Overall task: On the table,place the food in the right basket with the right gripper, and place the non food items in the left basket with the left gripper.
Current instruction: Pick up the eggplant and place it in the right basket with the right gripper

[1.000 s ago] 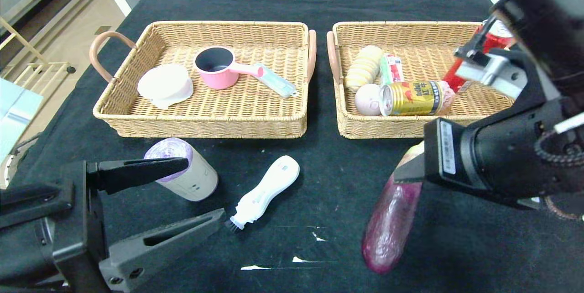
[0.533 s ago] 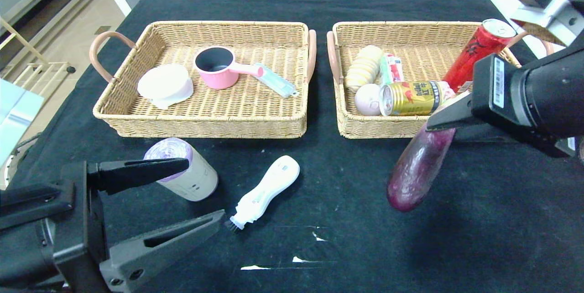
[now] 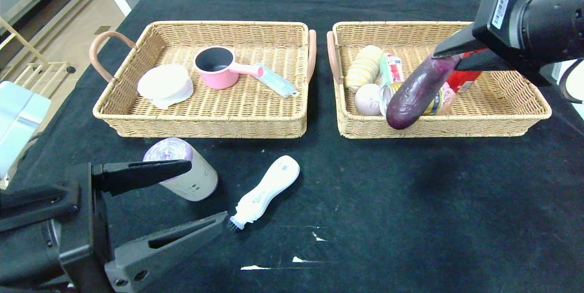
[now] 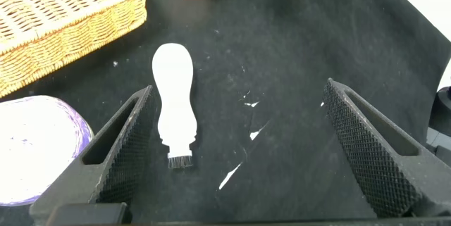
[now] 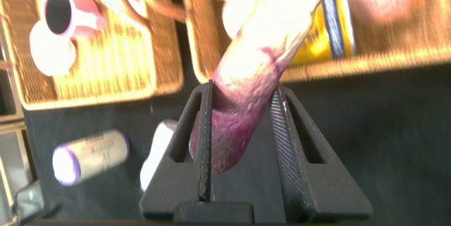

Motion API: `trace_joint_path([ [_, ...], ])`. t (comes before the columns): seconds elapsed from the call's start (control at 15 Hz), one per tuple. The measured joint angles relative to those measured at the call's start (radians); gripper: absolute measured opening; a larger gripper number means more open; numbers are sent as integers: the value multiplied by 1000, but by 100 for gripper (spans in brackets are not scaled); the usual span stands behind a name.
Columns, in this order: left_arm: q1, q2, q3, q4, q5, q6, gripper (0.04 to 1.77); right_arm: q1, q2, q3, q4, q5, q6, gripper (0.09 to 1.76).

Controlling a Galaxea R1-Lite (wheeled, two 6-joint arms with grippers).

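Eggplant [image 3: 416, 93] hangs tilted over the right basket [image 3: 502, 122], gripped at its top end only by the right gripper [image 3: 449, 58]; lower tip sits above the front wall, over the gold can [image 3: 435, 101]. Risk: released here, it may pivot, strike the can or rim and roll onto the table [image 3: 365, 192]. Left gripper [image 3: 182, 195] idles, jaws wide, near the roll [image 3: 182, 172] and brush [image 3: 264, 192].

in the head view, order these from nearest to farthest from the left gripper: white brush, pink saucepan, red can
Measured from the open left gripper, low on the robot's left:
1. White brush, on the table just beside the gripper's lower finger.
2. Pink saucepan, in the left basket.
3. Red can, in the right basket, mostly behind the right gripper.
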Motion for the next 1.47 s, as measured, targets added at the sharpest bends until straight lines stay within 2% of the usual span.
trace_joint_path([
  [0.47,0,1,0,0,-1,-1,172,-34,93,-1,-239,0,-166,61],
  [0.87,0,29,7,-1,-3,0,172,-87,156,-3,-358,4,-235,61],
  [1.47,1,30,8,-1,-1,6,172,-83,183,-3,-364,7,-237,61],
])
